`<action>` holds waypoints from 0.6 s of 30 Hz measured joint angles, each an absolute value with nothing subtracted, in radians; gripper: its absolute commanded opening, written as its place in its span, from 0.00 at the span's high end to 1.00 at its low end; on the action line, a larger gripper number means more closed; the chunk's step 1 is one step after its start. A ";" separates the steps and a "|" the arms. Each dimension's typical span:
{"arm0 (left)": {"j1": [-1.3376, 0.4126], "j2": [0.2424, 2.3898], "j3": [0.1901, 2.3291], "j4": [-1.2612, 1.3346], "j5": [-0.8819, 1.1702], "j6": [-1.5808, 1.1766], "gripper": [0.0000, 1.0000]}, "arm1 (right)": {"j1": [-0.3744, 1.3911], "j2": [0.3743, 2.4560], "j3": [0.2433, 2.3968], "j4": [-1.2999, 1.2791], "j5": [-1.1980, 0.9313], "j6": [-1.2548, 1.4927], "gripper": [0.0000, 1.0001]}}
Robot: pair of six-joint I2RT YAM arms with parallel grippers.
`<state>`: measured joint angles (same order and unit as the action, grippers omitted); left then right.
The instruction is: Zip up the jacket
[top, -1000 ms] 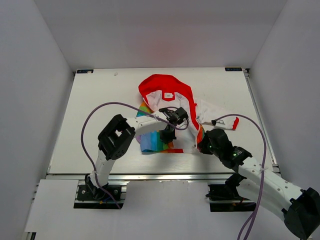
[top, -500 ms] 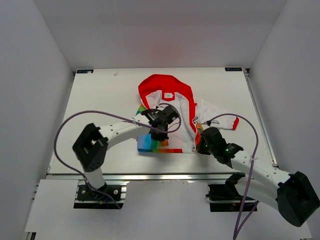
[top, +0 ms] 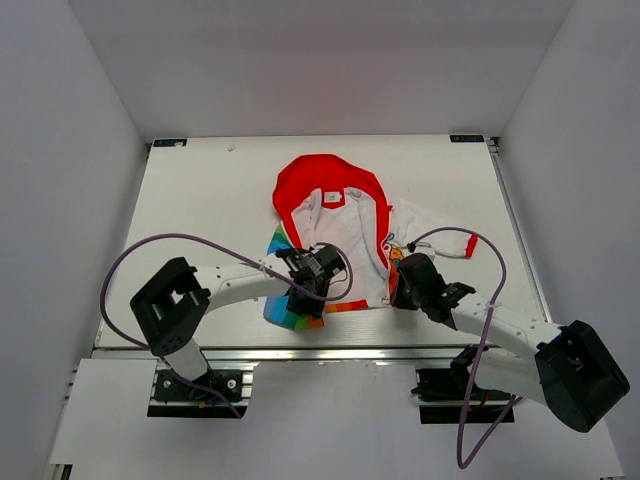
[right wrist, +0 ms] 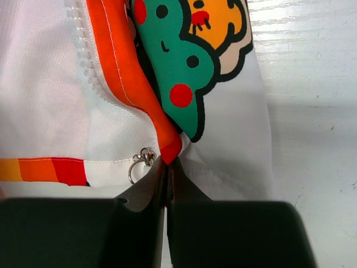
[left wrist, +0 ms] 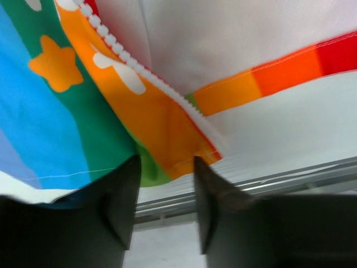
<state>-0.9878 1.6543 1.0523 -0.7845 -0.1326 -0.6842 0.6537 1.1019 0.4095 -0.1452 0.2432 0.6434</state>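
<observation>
With the right fingers (right wrist: 142,192) clamped on the jacket (top: 345,215) hem, the parted left fingers (left wrist: 120,204) should close squarely on the zipper (left wrist: 134,64) end.

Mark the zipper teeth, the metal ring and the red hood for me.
zipper teeth (left wrist: 146,74): left wrist view, midway along the white teeth.
metal ring (right wrist: 146,157): right wrist view, its upper clasp.
red hood (top: 325,166): top view, far rim.

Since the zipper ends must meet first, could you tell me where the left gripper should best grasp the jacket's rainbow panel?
Probably its bottom corner, where the zipper teeth end. Come from the near hem side: that corner juts out past the hem, pointing just right of the open left gripper's right fingertip.
</observation>
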 measured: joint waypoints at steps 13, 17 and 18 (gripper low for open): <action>-1.019 1.650 0.970 -0.698 -0.133 -0.799 0.36 | 0.654 1.099 0.410 -0.146 0.241 0.640 1.00; -1.024 1.666 0.976 -0.703 -0.162 -0.846 0.37 | 0.654 1.086 0.410 -0.146 0.240 0.637 1.00; -1.026 1.678 0.988 -0.716 -0.169 -0.855 0.37 | 0.654 1.081 0.410 -0.146 0.240 0.636 1.00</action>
<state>-1.0256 1.6775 0.9882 -0.7158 -0.1688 -0.8555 0.6537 1.0809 0.4095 -0.1463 0.2398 0.6365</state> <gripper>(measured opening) 0.631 0.012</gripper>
